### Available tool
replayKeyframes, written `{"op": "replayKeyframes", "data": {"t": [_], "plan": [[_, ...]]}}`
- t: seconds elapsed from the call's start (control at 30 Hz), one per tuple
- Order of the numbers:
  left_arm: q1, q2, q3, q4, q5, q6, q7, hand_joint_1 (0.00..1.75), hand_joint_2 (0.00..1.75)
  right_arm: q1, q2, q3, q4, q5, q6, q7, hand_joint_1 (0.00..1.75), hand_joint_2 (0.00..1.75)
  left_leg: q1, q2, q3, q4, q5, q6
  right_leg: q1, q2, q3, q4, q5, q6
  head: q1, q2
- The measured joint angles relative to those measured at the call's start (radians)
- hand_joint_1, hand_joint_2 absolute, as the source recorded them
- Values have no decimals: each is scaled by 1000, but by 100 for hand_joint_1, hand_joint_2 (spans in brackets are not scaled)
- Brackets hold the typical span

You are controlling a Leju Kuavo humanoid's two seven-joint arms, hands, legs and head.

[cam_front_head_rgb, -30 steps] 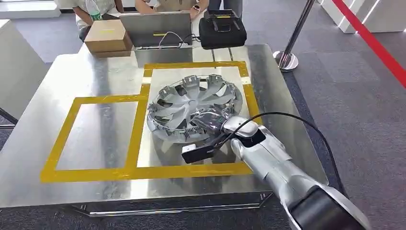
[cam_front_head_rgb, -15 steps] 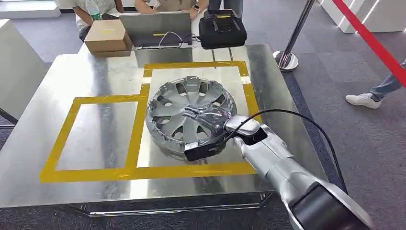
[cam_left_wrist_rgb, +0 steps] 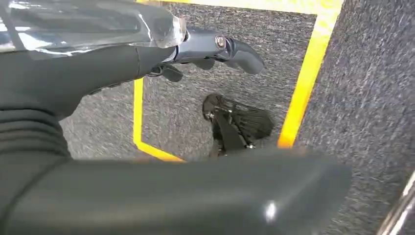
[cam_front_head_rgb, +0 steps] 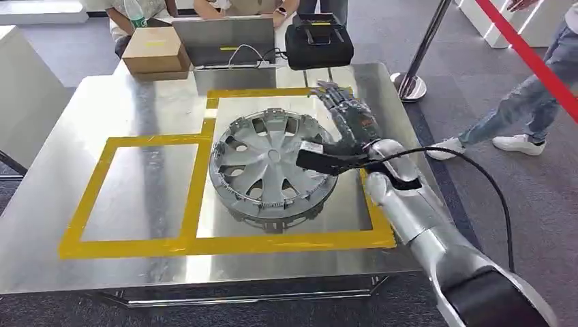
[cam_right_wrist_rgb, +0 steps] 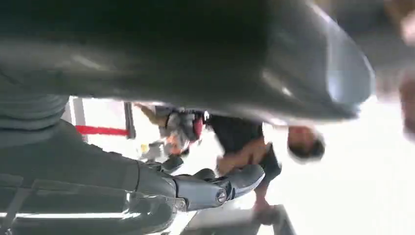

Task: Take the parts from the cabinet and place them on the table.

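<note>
The right robot hand (cam_front_head_rgb: 346, 112) hovers above the desk (cam_front_head_rgb: 136, 102) with fingers spread, holding nothing — just beside the far right rim of the hubcap (cam_front_head_rgb: 272, 167), apart from it. The hubcap lies flat inside the yellow tape square (cam_front_head_rgb: 204, 242). The left robot hand (cam_left_wrist_rgb: 195, 46) hangs over carpet — it grips nothing.

A table (cam_front_head_rgb: 136, 102) is seen in the middle of the head view. A wheel cover (cam_front_head_rgb: 272, 167) is laid flat on it, inside the taped square (cam_front_head_rgb: 351, 109) at the 3 o'clock side. A second taped square (cam_front_head_rgb: 95, 184) is laid at 9 o'clock of the wheel cover. The right hand (cam_front_head_rgb: 347, 119) is held up at 2 o'clock of the wheel cover, apart from it. At 12 o'clock, along the far edge, a box (cam_front_head_rgb: 153, 51), a laptop (cam_front_head_rgb: 221, 41) and a bag (cam_front_head_rgb: 317, 44) are set in a row. A post (cam_front_head_rgb: 416, 65) is stood at 2 o'clock, off the table.
</note>
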State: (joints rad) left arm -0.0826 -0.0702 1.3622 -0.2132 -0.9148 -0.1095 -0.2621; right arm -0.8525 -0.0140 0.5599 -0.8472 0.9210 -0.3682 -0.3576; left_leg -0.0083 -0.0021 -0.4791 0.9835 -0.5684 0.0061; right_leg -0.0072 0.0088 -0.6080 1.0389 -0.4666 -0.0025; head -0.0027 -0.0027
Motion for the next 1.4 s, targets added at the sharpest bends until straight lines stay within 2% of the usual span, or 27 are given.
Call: {"op": "replayKeyframes", "data": {"t": [0.13,0.3,0.4,0.47,0.53,0.6,0.63,0.67,0.7,0.73,0.77,0.8,0.83,0.87,0.9,0.97,1.0,1.03,1.1,1.13,1.17,1.2,1.23,1.3,1.33,1.37,1.4], "plan": [[2,-1,21,0,18,8,-3,0,0,213,-50,-240,-324,-132,-123,-139,0,0,0,-7,-2,0,-1,1,0,-6,0,-1,-2,2,0,0],[12,-2,47,-2,37,31,-3,0,0,493,-69,-482,-686,-325,-196,-299,0,0,-2,-9,-4,5,-8,12,-3,-7,2,-5,-2,7,0,0],[15,-1,53,-7,37,35,-3,0,0,641,-71,-599,-852,-421,-222,-333,0,0,-6,-9,-3,9,-5,19,-8,-7,5,-6,3,18,0,0],[15,0,56,-9,35,36,-3,0,0,722,-81,-646,-945,-472,-241,-336,0,0,-4,-7,2,-9,10,31,-5,-6,11,-17,9,29,-1,0],[15,-1,57,-10,34,34,-3,0,0,800,-101,-683,-1015,-502,-264,-339,0,0,7,0,9,-29,27,40,-5,-5,-5,24,-38,34,2,0],[16,0,57,-10,28,30,-3,0,0,872,-114,-709,-1058,-512,-277,-339,0,0,9,4,3,-29,30,41,-10,-6,-66,180,-124,45,3,0],[16,0,57,-11,25,27,-3,0,0,909,-118,-718,-1073,-513,-283,-339,0,0,9,5,0,-28,32,39,-12,-6,-95,256,-153,50,2,0],[16,0,57,-11,23,26,-3,0,0,942,-121,-728,-1088,-511,-284,-339,0,0,11,6,-2,-27,33,37,-14,-6,-102,289,-155,54,3,0],[16,0,57,-11,18,26,-3,0,0,964,-123,-733,-1100,-511,-285,-339,0,0,12,8,-2,-27,34,35,-18,-6,-84,268,-136,57,3,0],[16,0,57,-11,16,24,-3,0,0,980,-126,-737,-1110,-511,-286,-339,0,0,16,9,-1,-25,35,32,-22,-7,-42,200,-98,60,3,0],[16,-1,57,-11,16,24,-3,0,0,991,-128,-742,-1121,-511,-286,-339,0,0,20,9,-1,-21,33,25,-28,-8,17,99,-56,66,2,0],[15,-1,57,-11,16,23,-3,0,0,998,-130,-747,-1129,-511,-286,-339,0,0,24,10,-3,-13,28,16,-35,-9,72,3,-31,73,3,0],[14,7,57,-16,16,23,-3,0,0,1004,-131,-750,-1131,-511,-286,-339,0,0,18,10,-13,-7,26,6,-27,-5,95,-20,-58,74,6,0],[14,4,56,-16,16,23,-3,0,0,1015,-134,-753,-1137,-511,-287,-339,0,0,17,8,-14,-2,26,1,-27,3,82,-8,-42,53,4,0],[13,4,56,-16,16,23,-3,0,0,1021,-134,-755,-1143,-511,-287,-339,0,0,15,7,-17,4,27,-3,-28,2,80,-16,-52,45,4,0],[13,4,56,-16,16,23,-3,0,0,1025,-135,-757,-1150,-511,-287,-339,0,0,18,5,-26,5,33,-12,-28,2,64,-10,-47,30,1,0],[13,4,56,-16,16,23,-3,0,0,1027,-135,-759,-1154,-511,-287,-339,0,0,20,5,-33,13,23,-16,-30,-1,58,-11,-41,20,2,0],[13,3,56,-16,16,23,-3,0,0,1028,-135,-759,-1157,-511,-287,-339,0,0,20,5,-48,42,-13,-19,-28,-2,49,-11,-35,10,0,0],[13,3,56,-16,16,23,-3,0,0,1032,-135,-759,-1163,-510,-287,-339,0,0,20,5,-109,192,-117,-22,-24,-4,27,-11,-20,-2,-2,0],[13,3,56,-16,15,22,-3,0,0,1035,-135,-759,-1163,-509,-287,-339,0,0,20,5,-134,264,-152,-21,-20,-5,16,-11,-12,-4,-3,0],[13,3,56,-16,13,22,-3,0,0,1040,-135,-759,-1163,-509,-286,-339,0,0,19,5,-145,306,-162,-20,-18,-6,7,-10,-5,-5,-3,0],[13,3,55,-16,10,19,-3,0,0,1049,-134,-760,-1163,-508,-286,-339,0,0,19,5,-136,304,-146,-16,-15,-6,-2,-10,2,-5,-2,0],[13,3,54,-16,9,16,-4,0,0,1058,-135,-761,-1163,-510,-286,-339,0,0,17,4,-106,262,-110,-10,-11,-7,-10,-10,9,-5,-3,0],[10,4,51,-16,8,16,-4,0,0,1069,-137,-759,-1163,-525,-279,-339,0,0,9,3,3,93,-37,12,-7,-7,-26,-11,26,-4,-2,0],[6,7,51,-17,8,16,-4,0,0,1069,-138,-759,-1162,-531,-271,-339,0,0,0,3,64,7,-37,27,-10,-7,-26,-10,35,-2,-3,0],[1,6,50,-16,8,17,-4,0,0,1068,-138,-759,-1162,-540,-258,-339,0,0,-7,6,91,-43,-44,28,-2,-7,-30,-10,40,5,-3,0],[-4,8,50,-17,8,20,-4,0,0,1067,-139,-757,-1161,-550,-239,-339,0,0,-7,7,83,-38,-39,23,-6,-9,-29,-14,50,12,0,0]]}}
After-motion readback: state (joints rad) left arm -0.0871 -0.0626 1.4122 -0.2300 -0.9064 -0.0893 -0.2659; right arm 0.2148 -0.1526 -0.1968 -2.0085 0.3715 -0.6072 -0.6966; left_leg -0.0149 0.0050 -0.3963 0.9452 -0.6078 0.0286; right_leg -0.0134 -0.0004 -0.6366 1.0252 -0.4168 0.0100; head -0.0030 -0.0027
